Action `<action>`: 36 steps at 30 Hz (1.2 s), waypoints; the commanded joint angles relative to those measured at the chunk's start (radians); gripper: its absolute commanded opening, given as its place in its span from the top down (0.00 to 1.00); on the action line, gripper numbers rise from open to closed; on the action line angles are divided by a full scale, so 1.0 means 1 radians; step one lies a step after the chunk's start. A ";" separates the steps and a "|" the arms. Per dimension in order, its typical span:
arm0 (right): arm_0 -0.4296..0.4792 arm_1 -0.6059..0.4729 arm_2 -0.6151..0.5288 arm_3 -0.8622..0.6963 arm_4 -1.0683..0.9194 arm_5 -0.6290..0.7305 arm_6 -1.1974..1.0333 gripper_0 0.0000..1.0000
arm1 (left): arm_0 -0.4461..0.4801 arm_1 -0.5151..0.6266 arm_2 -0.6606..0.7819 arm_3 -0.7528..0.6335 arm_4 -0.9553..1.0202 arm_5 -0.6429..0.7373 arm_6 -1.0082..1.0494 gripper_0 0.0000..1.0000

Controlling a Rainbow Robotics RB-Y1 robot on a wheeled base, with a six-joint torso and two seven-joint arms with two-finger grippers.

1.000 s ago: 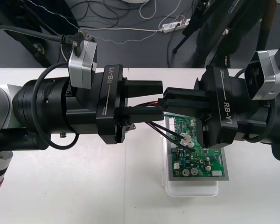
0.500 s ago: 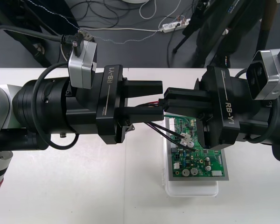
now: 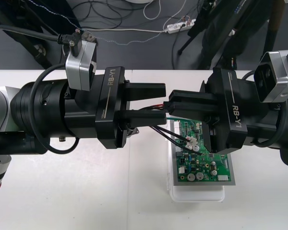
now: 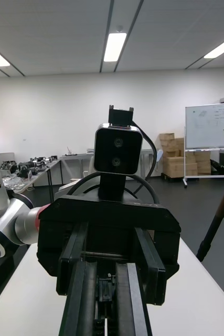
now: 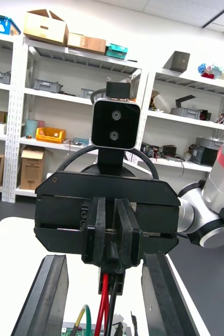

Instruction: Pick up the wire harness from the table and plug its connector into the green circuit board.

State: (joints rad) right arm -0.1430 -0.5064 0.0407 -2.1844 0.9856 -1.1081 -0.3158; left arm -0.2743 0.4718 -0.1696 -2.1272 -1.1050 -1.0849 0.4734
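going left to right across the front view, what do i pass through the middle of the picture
left arm → left gripper → right gripper → right arm

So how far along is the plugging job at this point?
Done: the wire harness is off the table, its black plug clamped in the right gripper above the green circuit board. In hand: the left gripper, open, straddles the right gripper's tips, perhaps for a handover. Left: seating the plug. Black wires trail toward the board, but no plug visibly sits in it.
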 commanded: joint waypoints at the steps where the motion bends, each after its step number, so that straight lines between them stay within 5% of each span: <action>1: 0.013 -0.024 0.015 -0.038 -0.019 -0.004 0.052 1.00 | 0.017 0.030 -0.010 -0.033 0.014 0.051 -0.009 0.59; 13: 0.013 -0.023 0.013 -0.038 -0.019 -0.002 0.053 1.00 | 0.023 0.031 -0.008 -0.033 0.014 0.051 -0.015 0.59; 20: 0.014 -0.023 0.013 -0.038 -0.019 -0.004 0.053 1.00 | 0.023 0.031 -0.008 -0.033 0.016 0.051 -0.016 0.82; 28: 0.014 -0.023 0.015 -0.038 -0.019 -0.002 0.053 1.00 | 0.024 0.033 -0.005 -0.033 0.022 0.051 -0.016 0.90; 30: 0.014 -0.023 0.015 -0.038 -0.019 -0.004 0.053 1.00 | 0.023 0.036 -0.002 -0.033 0.024 0.051 -0.016 0.99; 36: 0.014 -0.023 0.015 -0.038 -0.018 -0.004 0.053 1.00 | 0.024 0.041 -0.002 -0.033 0.030 0.051 -0.016 1.00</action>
State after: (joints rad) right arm -0.1395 -0.5069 0.0408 -2.1843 0.9850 -1.1068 -0.3156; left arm -0.2646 0.4799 -0.1696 -2.1314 -1.0920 -1.0851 0.4733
